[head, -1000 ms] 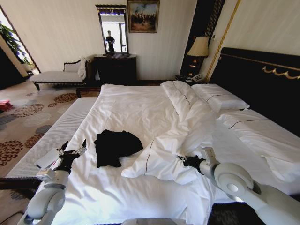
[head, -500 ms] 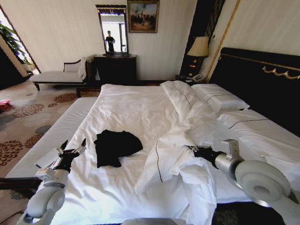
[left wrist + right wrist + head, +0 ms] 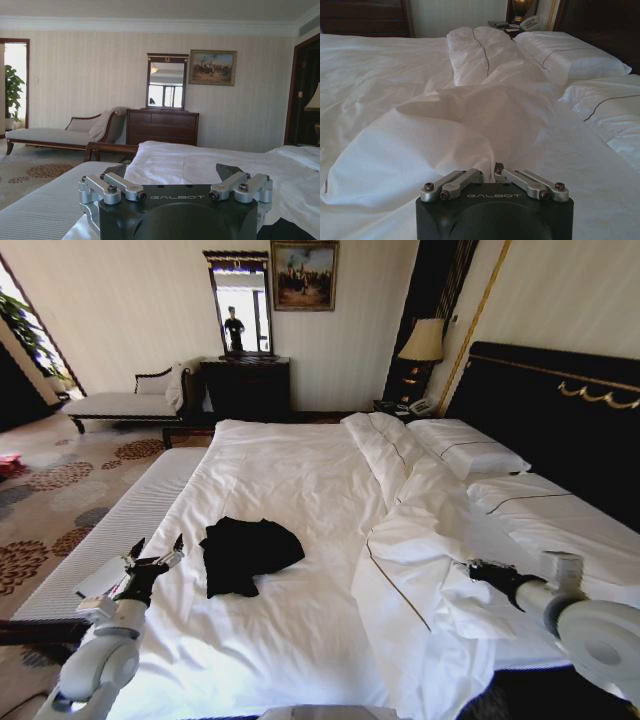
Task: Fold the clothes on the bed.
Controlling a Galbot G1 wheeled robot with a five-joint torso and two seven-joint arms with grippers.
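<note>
While the right hand (image 3: 472, 567) sits low over the bed (image 3: 290, 465) on the headboard side, its fingers are pinched together on a fold of the white duvet (image 3: 420, 550), and the right wrist view shows the cloth (image 3: 445, 135) bunched between the closed fingertips of that hand (image 3: 493, 170). From the pinch the duvet rises in a rumpled ridge, its dark-piped edge turned over, and this heap hides the sheet behind it. Most of the right arm is cut off by the head view's lower corner.

Well apart from that, the black T-shirt (image 3: 245, 552) lies crumpled on the duvet on the near left part of the bed, touched by neither hand. It is too bunched to make out any lettering or its sleeves. A dark scrap at the corner of the left wrist view may be its edge, though that is hard to tell.

Beside the bed's left edge, the left hand (image 3: 152, 562) hovers with its fingers spread wide and nothing between them; the left wrist view shows the same hand (image 3: 176, 186) gaping toward the far wall. Just beyond the left hand lies a padded bench (image 3: 120, 520), part hidden by the arm
</note>
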